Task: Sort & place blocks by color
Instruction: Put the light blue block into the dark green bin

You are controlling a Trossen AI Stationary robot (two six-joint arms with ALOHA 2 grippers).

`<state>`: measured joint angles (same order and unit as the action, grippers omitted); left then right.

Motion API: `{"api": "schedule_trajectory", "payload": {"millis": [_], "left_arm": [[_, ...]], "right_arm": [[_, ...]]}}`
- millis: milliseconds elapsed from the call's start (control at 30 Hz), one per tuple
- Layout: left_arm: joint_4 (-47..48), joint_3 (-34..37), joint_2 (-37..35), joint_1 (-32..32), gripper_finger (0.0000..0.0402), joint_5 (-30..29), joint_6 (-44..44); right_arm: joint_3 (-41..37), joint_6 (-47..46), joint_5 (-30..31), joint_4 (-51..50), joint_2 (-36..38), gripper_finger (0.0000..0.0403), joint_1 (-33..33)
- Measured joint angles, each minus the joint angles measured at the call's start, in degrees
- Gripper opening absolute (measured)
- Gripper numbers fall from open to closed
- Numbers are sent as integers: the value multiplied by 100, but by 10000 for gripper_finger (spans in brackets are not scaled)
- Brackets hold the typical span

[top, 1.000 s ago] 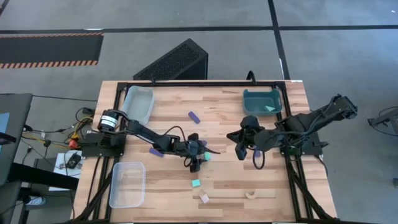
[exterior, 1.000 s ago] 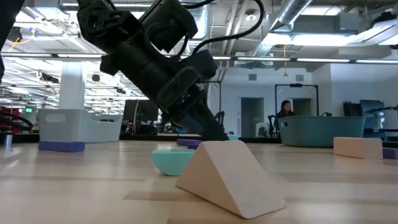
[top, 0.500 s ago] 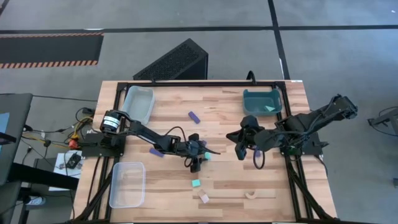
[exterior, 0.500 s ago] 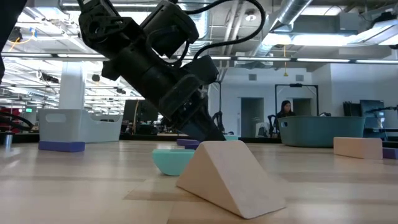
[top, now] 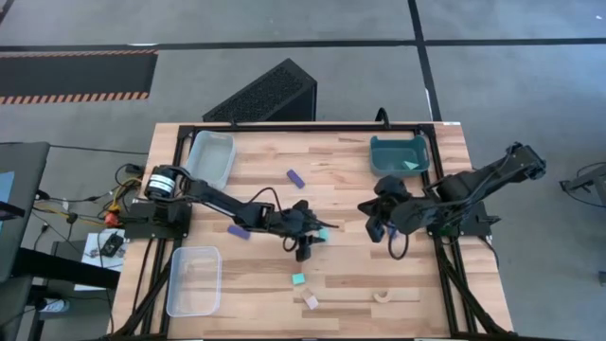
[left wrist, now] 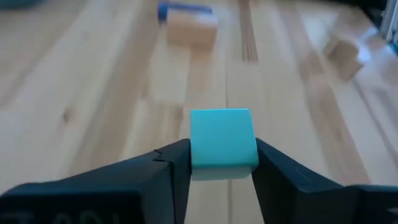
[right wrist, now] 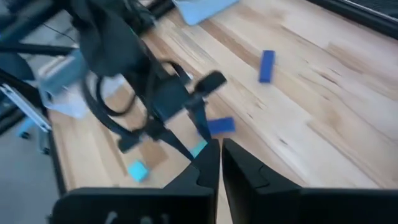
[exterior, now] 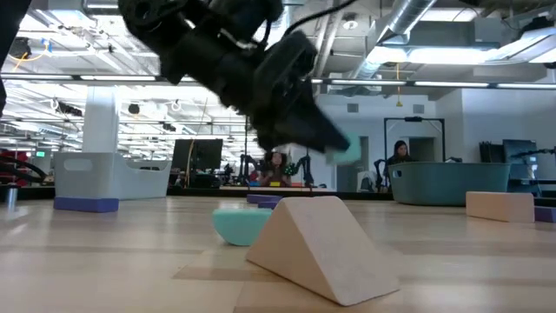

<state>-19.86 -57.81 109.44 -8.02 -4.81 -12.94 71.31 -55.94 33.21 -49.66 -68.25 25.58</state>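
A light cyan cube point(left wrist: 222, 144) sits between the fingers of my left gripper point(top: 318, 233), near the table's middle and lifted off the wood point(exterior: 347, 149). My right gripper point(right wrist: 219, 163) hangs shut and empty to the right of it point(top: 381, 224), above the table. On the table lie another cyan block point(top: 298, 279), a tan block point(top: 311, 302), a tan arch piece point(top: 383, 296), and dark blue bars point(top: 295, 178) point(top: 239, 231). The low view shows a tan wedge point(exterior: 321, 248) up close. My left gripper pinches the cyan cube by two opposite side faces point(left wrist: 194, 149) between its two fingers point(left wrist: 273, 171). The cube sits at the fingers' free ends point(exterior: 346, 149). The fingers slant downward from the table's left. The cube hangs clear of the table, roughly level.
A teal bin point(top: 398, 154) stands at the far right. One clear bin point(top: 210, 156) is at the far left and another point(top: 194, 279) at the near left. A blue bar point(right wrist: 221, 126) lies near my left gripper. People show in the room beyond the table point(exterior: 400, 156).
My left gripper has shut on the cyan cube and taken hold of it. It has then risen and gone a little toward the table's right edge, and the cube is now lifted clear of the wood.
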Motion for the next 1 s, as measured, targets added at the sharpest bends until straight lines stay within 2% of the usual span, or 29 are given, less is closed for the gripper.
{"api": "schedule_trajectory", "payload": {"millis": [133,300,467,600,733,1000], "left_arm": [[40,-316,-71,218,129,-4,172],[310,-847,-71,559,109,270,461],[512,-1301,-73,967,110,587,766],[492,-1506,-73,1321,122,610,1050],[483,-1689,-73,1691,117,867,1034],[-379,-1753,-69,2224,114,1172,869]], "right_arm": [[-1,-317,-1,-851,150,37,-47],[-281,-1156,147,-1921,494,32,-101],[-714,-1091,146,-1463,1011,31,-87],[-994,-760,152,-993,1360,31,-113],[-1132,-477,146,-763,1632,31,-199],[-1134,397,144,-436,2011,30,-601]]}}
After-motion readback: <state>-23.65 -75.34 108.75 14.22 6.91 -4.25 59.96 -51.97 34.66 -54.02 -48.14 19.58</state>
